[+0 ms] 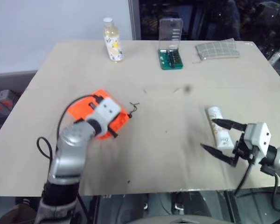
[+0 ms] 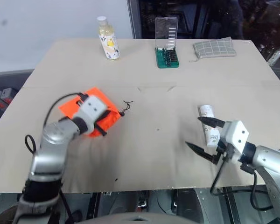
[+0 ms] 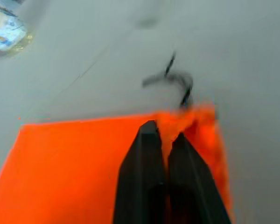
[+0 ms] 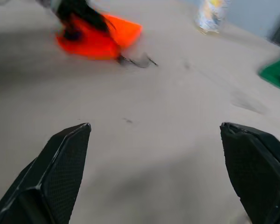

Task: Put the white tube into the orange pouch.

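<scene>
Pinching orange pouch [image 1: 86,108] edge, left claw [image 3: 164,135]; bare table [image 1: 168,144] between

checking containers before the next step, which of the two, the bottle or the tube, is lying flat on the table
The white tube, lying flat near the right gripper. The yellowish bottle stands upright at the table's far edge.

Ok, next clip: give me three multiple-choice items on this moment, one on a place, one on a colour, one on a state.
1. Where is the white tube?
A. inside the pouch
B. on the table by the right tool
C. beside the bottle

2. The pouch is:
A. orange
B. green
C. grey

3. The left tool is:
A. wide open
B. shut on the pouch
C. holding the tube

Key: B, the tube lies beside the open right fingers; A, bright orange fabric; B, the fingers pinch orange cloth.
</scene>
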